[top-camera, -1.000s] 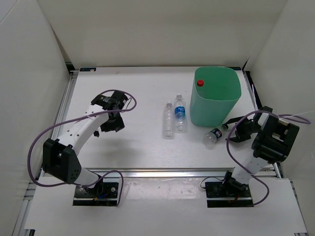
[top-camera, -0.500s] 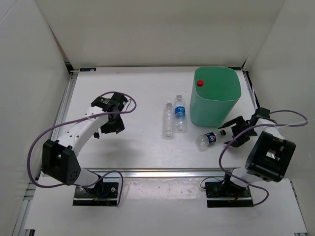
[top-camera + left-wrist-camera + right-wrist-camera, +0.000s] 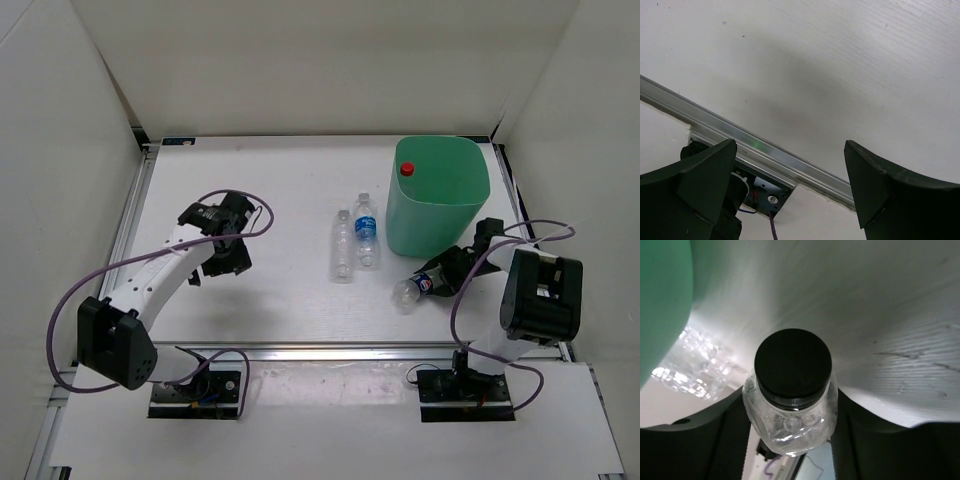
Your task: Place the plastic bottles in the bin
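Right side, at the near wall of the bin [image 3: 435,232]: right gripper [image 3: 455,268] is clamped on the dark-blue-labelled bottle [image 3: 418,286] at its neck end. In the right wrist view, the black cap [image 3: 792,367] faces the camera. The fingers [image 3: 705,440] press the bottle's shoulder from both sides, jaws narrowed to bottle width. The bottle's base points left, away from the arm. Can't tell whether it touches the table [image 3: 280,180] or is lifted off. It is just beside the bin, outside it.

Bin stands upright at back right. A red cap [image 3: 407,169] shows inside by the left rim; the rest of that bottle is hidden.

Centre of table: unlabelled bottle [image 3: 343,248] and blue-labelled bottle [image 3: 366,232] (white cap [image 3: 364,197]) lie side by side, caps toward the back, left of the bin.

Left gripper [image 3: 222,258] hangs over bare table on the left, well apart from the bottles. Left wrist view shows its fingers spread wide, nothing between them, and an aluminium rail [image 3: 790,162] below.
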Tool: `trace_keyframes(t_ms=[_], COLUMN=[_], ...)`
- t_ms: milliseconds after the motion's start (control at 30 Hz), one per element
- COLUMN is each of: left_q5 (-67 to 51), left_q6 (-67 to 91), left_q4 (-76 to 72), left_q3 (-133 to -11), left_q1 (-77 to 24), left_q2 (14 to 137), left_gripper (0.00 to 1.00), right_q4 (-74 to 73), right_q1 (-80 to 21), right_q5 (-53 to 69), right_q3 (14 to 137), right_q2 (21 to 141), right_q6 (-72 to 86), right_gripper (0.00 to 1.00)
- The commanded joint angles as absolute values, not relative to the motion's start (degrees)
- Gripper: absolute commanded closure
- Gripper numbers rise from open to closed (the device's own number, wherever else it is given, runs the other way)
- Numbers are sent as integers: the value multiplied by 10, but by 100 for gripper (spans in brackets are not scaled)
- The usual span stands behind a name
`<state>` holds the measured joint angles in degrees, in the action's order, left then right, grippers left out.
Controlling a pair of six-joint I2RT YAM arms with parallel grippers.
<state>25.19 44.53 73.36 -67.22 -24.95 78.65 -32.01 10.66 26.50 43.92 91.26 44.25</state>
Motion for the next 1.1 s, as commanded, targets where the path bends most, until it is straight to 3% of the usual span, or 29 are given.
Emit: trace_keyframes(t_ms=[0,100,267,367,433,533,767,800,833,967,1000,1067], left_q5=[250,250,220,158,121,76,10,4,4,-7,-7,-12], left_q6=[443,443,443,415,394,400,388,388,382,376,371,366], left_q4=[736,736,719,659,607,575,522,515,509,504,504,504], left_q3=[-669,-675,-703,-712,-712,-712,-734,-743,-762,-829,-844,-885], left_q1=[-248,-248,-248,-248,-248,-253,-309,-321,-326,-360,-366,-373], left_q2=[755,750,750,744,744,752,801,821,833,915,929,955], left_gripper=[0,0,0,0,0,0,0,0,0,0,0,0], right_q4=[-309,-359,-529,-650,-688,-647,-617,-617,-617,-568,-578,-598], right_q1=[100,100,74,63,63,63,38,33,26,25,25,25], right_q5=[251,224,229,229,217,202,115,98,61,48,55,61], right_q3=[440,440,471,577,660,823,1157,1175,1183,1156,1170,1193], right_q2=[922,863,709,565,536,562,817,833,854,873,879,884], right_q6=[470,448,407,417,431,422,358,349,338,294,294,294], right_gripper=[51,69,72,72,72,67,68,64,45,6,0,0])
